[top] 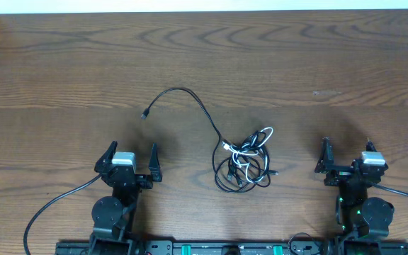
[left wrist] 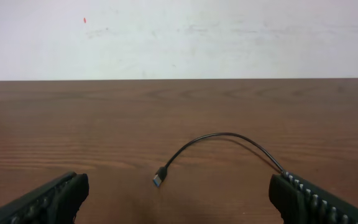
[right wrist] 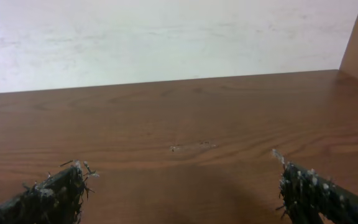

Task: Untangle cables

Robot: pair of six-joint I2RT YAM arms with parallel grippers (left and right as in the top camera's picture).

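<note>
A tangle of cables point(top: 244, 165) lies on the wooden table between my two arms: looped black cords with a short white cord point(top: 255, 142) wound into them. One long black cable point(top: 190, 99) runs out of the tangle up and left and ends in a plug point(top: 145, 113). That plug, with a blue tip, also shows in the left wrist view point(left wrist: 160, 178), just ahead of the fingers. My left gripper point(top: 132, 157) is open and empty, left of the tangle. My right gripper point(top: 347, 157) is open and empty, right of the tangle. The right wrist view shows only bare table.
The wooden table point(top: 62, 71) reaches a pale wall at the back. A small pale scuff point(right wrist: 191, 147) marks the wood ahead of the right gripper. Thick black wires point(top: 48, 209) run from the grippers out to the sides.
</note>
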